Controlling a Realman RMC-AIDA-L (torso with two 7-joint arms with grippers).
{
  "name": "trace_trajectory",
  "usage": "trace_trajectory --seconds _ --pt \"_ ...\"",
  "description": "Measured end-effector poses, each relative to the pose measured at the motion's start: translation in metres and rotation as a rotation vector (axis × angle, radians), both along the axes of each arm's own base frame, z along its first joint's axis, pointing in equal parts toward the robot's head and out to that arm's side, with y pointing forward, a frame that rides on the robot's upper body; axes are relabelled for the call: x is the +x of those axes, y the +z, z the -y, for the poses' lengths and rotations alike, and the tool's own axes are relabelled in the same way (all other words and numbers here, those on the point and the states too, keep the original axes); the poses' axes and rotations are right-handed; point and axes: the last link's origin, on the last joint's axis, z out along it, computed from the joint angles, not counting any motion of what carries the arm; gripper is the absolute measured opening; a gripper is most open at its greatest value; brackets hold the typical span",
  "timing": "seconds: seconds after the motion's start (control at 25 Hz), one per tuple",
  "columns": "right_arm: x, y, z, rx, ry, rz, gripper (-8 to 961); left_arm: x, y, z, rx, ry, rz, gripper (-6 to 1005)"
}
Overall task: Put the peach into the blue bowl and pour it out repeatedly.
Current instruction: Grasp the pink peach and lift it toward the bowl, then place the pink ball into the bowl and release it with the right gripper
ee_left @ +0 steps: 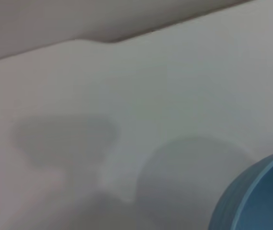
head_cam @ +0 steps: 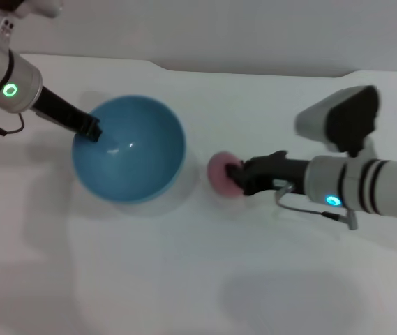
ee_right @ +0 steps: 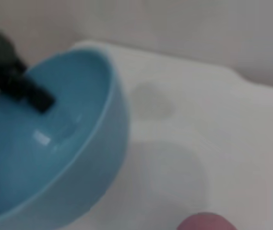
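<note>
The blue bowl (head_cam: 137,164) is held left of centre just above the white table, empty. My left gripper (head_cam: 90,130) is clamped on its left rim, one finger inside the wall; the right wrist view shows the same grip (ee_right: 34,94) on the bowl (ee_right: 74,158). A piece of the bowl's outer wall (ee_left: 263,201) fills a corner of the left wrist view. The pink peach (head_cam: 217,172) is just to the right of the bowl, a small gap apart. My right gripper (head_cam: 236,178) is shut on the peach from the right. Only an edge of the peach (ee_right: 206,223) shows in the right wrist view.
The white table (head_cam: 184,279) spreads wide in front of the bowl and the peach. Its back edge with a notch (head_cam: 163,68) runs behind the bowl. My right arm's grey camera housing (head_cam: 338,115) sits above the forearm.
</note>
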Motion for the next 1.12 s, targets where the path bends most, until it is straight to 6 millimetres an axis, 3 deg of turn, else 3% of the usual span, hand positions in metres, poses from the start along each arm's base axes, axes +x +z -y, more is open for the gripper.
trace_trajectory --seconds 0.32,0.44,0.56,0.76,1.12 --pt "0.016 0.049 -0.012 0.149 0.013 -0.124 94 0.006 -0.016 0.006 -0.062 -0.010 -0.070 0" --pt "0.007 0.068 -0.015 0.163 0.094 -0.191 72 0.011 -0.026 0.008 -0.092 -0.015 -0.087 0" --pt "-0.015 0.081 -0.012 0.117 0.218 -0.278 51 0.018 -0.037 0.011 -0.125 -0.027 -0.097 0" --pt "-0.045 0.081 0.003 -0.030 0.412 -0.323 71 0.031 -0.057 0.014 -0.177 -0.047 -0.044 -1" --pt "-0.042 0.063 0.018 -0.206 0.380 -0.255 131 0.043 -0.066 0.009 -0.165 -0.066 -0.023 0"
